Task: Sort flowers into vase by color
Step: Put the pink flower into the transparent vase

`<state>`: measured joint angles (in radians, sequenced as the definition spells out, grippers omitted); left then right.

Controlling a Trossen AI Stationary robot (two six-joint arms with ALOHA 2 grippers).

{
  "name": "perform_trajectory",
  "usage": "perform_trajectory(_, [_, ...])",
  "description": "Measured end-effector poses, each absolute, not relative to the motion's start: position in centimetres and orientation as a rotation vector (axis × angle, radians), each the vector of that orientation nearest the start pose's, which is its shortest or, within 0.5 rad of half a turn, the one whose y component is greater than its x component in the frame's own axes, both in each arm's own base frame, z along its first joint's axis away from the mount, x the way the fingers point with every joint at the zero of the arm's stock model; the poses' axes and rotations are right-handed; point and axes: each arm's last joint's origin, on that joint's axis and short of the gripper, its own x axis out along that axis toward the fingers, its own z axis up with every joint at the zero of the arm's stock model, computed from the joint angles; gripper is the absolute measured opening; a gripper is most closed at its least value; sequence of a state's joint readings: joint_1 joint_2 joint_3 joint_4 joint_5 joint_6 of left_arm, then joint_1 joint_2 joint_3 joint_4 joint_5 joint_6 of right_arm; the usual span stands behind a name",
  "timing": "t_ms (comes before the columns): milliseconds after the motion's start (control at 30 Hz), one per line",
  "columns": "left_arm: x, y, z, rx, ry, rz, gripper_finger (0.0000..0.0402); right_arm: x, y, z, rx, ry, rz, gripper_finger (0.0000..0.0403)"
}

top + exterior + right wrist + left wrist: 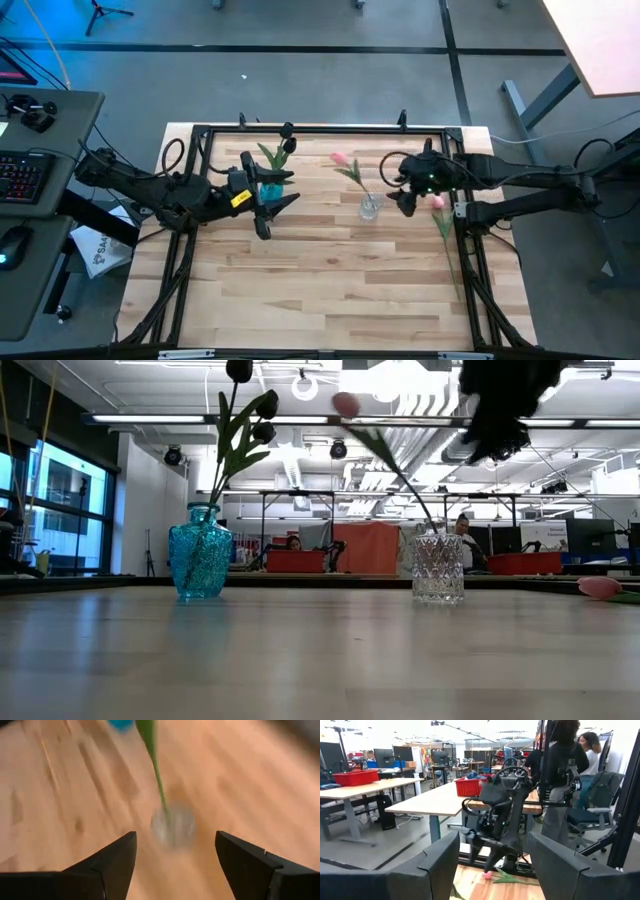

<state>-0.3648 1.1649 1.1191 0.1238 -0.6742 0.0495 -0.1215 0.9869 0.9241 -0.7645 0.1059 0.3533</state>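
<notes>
A blue vase holds two dark-headed tulips by their stems. A clear glass vase holds one pink tulip, its stem leaning toward the left. A second pink tulip lies flat on the table's right side. My left gripper is open, level, raised high above the table. My right gripper is open, raised above and right of the clear vase, looking down on it.
A black frame runs around the wooden tabletop. The near half of the table is bare wood. Beyond the far edge are desks, red bins and people in the room.
</notes>
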Motion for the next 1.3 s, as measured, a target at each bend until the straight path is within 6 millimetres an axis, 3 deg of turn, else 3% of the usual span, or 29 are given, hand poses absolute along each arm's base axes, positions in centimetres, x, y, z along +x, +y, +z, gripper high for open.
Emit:
perform_trajectory(133, [24.4,-7.1,40.2,0.025,-0.057,0.319,0.0223,17.0,-2.1,28.1,0.629,0.971,-0.458,0.0257])
perform_trajectory(300, [24.5,-6.6,40.2,0.026,-0.058,0.343,0.0223,15.4,-1.7,23.9,0.887,1.175,-0.605,0.0242])
perform_trajectory(533, [24.7,-5.9,40.2,0.027,-0.057,0.369,0.0223,13.9,-0.7,19.9,1.108,1.404,-0.488,0.0225])
perform_trajectory(867, [24.8,-5.6,40.1,0.030,-0.055,0.365,0.0223,14.2,-0.2,18.3,1.084,1.595,-0.259,0.0211])
perform_trajectory(1300, [24.8,-5.6,39.9,0.043,-0.027,0.364,0.0223,16.2,1.3,13.3,0.886,2.049,-0.114,0.0201])
